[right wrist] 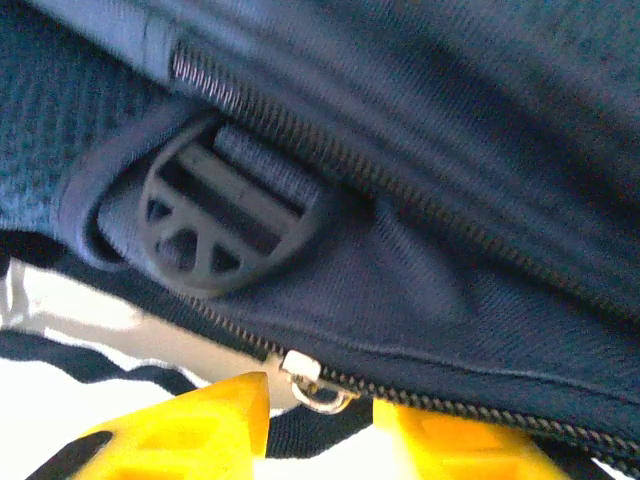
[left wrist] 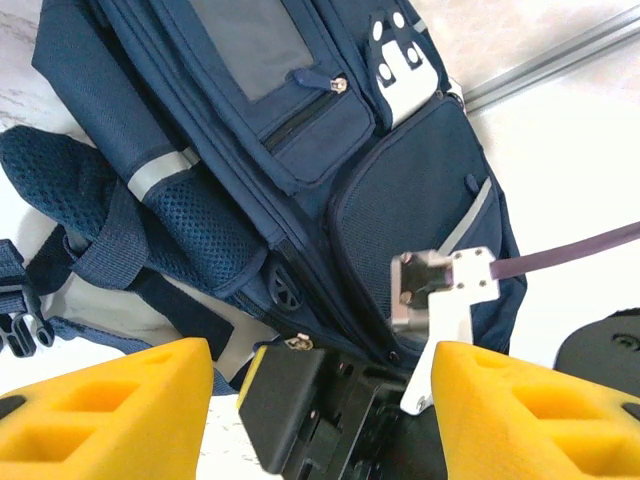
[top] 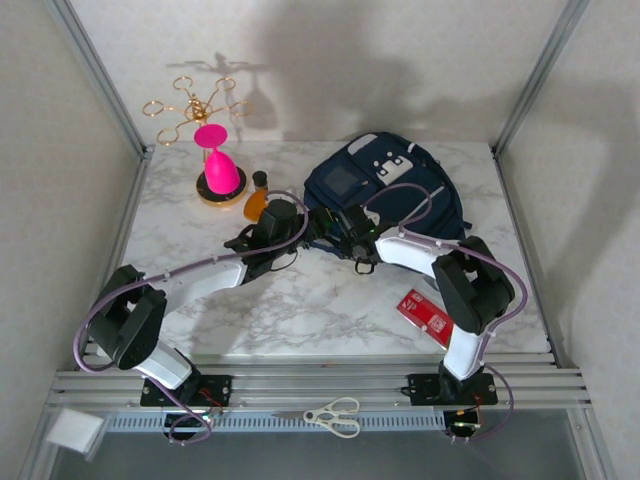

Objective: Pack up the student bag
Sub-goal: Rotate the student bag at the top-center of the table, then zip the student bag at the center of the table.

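On the marble table [top: 300, 300], toward its far right part, the student bag [top: 400, 195] lies flat with its front pockets and white patch facing up; it is the largest item present. Both arms reach inward from the near edge and meet at the bag's near left edge. The left gripper [left wrist: 320, 420] is partly open, its yellow fingers [left wrist: 100, 410] spread well apart and pointed at the bag's side seam, with nothing held between them; black and white hardware of the other arm sits in the space ahead of it. The right gripper [right wrist: 320, 440] is pressed close against the bag's zip line, its two yellow fingertips set a narrow gap apart. Whether they are pinching anything cannot be told. A gold wire rack [top: 195, 105] stands at the far left corner, and just in front of it a pink goblet-shaped item [top: 218, 170] stands on a round base. A red packet [top: 425, 312] lies flat on the near right of the table, well apart from the bag. A pair of scissors [top: 335, 415] rests on the metal rail below the table's front edge. A small orange bottle [top: 258, 197] stands beside the pink item. In the right wrist view, a black plastic buckle [right wrist: 215, 225] sits on the bag's fabric above the zip. A metal zip pull [right wrist: 315, 388] sits right at the mouth of the gap between the right fingertips.
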Tool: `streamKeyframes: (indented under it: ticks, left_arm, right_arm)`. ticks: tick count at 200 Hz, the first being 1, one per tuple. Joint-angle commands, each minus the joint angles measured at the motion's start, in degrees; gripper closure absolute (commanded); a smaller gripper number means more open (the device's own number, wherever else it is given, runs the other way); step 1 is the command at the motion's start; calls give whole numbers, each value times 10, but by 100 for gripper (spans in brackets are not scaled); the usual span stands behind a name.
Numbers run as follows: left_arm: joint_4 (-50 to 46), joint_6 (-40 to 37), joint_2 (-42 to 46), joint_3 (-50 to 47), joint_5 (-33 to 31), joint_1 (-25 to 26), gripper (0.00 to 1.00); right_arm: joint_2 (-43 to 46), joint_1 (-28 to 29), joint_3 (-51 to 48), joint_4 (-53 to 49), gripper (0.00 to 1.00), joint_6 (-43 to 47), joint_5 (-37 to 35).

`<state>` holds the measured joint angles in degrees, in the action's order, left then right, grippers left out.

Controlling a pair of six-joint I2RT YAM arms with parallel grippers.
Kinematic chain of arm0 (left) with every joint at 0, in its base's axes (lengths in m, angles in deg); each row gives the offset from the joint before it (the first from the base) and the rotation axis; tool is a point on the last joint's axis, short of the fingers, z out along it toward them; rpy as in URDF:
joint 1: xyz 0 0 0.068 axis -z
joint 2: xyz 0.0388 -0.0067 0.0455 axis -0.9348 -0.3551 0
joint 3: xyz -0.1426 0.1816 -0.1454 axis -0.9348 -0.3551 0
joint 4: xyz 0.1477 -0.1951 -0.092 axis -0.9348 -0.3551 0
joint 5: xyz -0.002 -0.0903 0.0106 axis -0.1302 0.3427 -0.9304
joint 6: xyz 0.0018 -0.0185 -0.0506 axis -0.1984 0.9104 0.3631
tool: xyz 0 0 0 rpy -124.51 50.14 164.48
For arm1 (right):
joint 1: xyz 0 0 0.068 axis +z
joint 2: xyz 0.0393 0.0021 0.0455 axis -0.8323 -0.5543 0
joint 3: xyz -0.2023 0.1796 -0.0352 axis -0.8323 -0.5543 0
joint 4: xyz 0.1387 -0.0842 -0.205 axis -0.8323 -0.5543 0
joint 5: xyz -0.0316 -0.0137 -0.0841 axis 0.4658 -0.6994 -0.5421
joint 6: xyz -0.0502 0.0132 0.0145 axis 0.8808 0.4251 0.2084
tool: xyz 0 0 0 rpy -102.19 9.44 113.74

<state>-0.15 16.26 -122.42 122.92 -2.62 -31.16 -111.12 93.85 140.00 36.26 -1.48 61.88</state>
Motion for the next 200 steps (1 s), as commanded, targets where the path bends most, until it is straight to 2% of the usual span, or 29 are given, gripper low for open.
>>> streamKeyframes:
  ticks: [1,31,77,107,176,200]
  left_arm:
    - [27,6,-7,-2,14,1,40]
    - [32,7,-21,5,21,2,40]
    - [50,11,-35,9,30,5,40]
    - [48,8,-33,7,27,5,40]
    - [70,9,-22,-20,14,3,38]
    - [76,6,-18,-26,15,0,38]
  right_arm:
    - [12,-31,8,-5,66,-1,-48]
    - [34,-71,-2,-16,65,33,-28]
    - [63,-51,-15,-30,66,9,-7]
    - [38,-14,4,-58,67,-29,-37]
    - [-28,-2,84,-155,72,-82,-120]
    - [-44,-1,96,-153,72,-104,-118]
